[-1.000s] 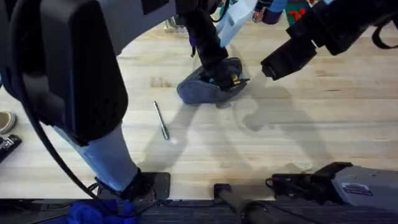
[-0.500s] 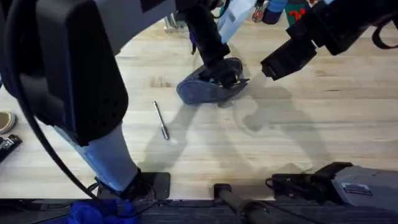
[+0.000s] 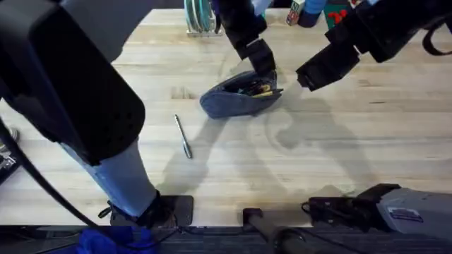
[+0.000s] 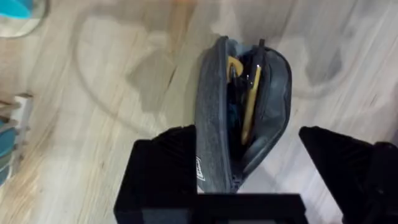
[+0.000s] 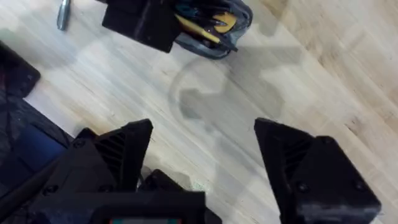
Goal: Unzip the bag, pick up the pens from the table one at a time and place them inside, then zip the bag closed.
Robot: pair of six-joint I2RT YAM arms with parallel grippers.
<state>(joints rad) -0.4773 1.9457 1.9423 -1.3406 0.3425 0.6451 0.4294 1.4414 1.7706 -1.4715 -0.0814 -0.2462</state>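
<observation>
The blue-grey bag lies unzipped on the table at centre back, its mouth gaping. The yellow pen lies inside it, clear in the left wrist view too, where the bag holds the yellow pen. My left gripper hovers just above and behind the bag, open and empty. The silver pen lies on the wood to the bag's front left. My right gripper hangs open to the bag's right, holding nothing; its view shows the bag.
A rack of discs and colourful items stand along the back edge. Both arm bases and a black mount line the front edge. Bare wood stretches across the front right.
My left gripper has lifted out of the bag's mouth and drawn back, leaving the yellow pen inside. The right gripper and silver pen have not moved.
</observation>
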